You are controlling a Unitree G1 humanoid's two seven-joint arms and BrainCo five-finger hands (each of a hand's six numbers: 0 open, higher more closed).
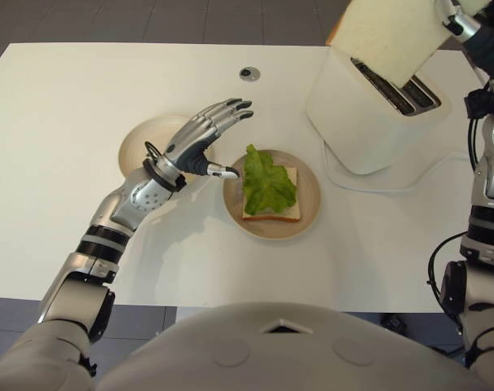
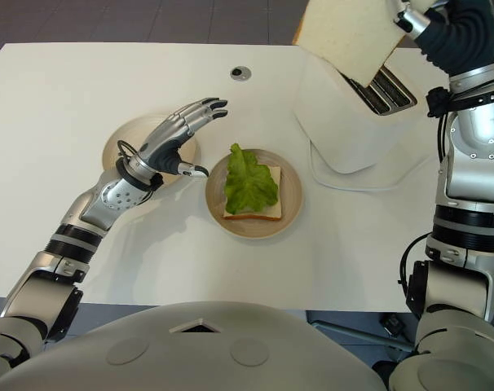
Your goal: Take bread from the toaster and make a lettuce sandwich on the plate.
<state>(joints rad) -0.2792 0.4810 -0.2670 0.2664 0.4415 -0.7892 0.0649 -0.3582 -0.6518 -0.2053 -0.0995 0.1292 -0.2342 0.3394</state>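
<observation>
Over the toaster (image 1: 353,122) — bread (image 1: 385,37) in right hand (image 1: 452,18); dish (image 1: 137,147) beside plate (image 1: 308,213).

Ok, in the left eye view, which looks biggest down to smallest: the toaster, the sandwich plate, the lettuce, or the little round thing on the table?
Biggest first:
1. toaster
2. plate
3. lettuce
4. small round fitting
No two look alike.

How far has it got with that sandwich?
Done: one slice lies on the plate with lettuce on top. In hand: the right hand holds a second slice above the toaster. To do: bring that slice over and lay it on the lettuce. The left hand is open beside the plate, holding nothing.
</observation>
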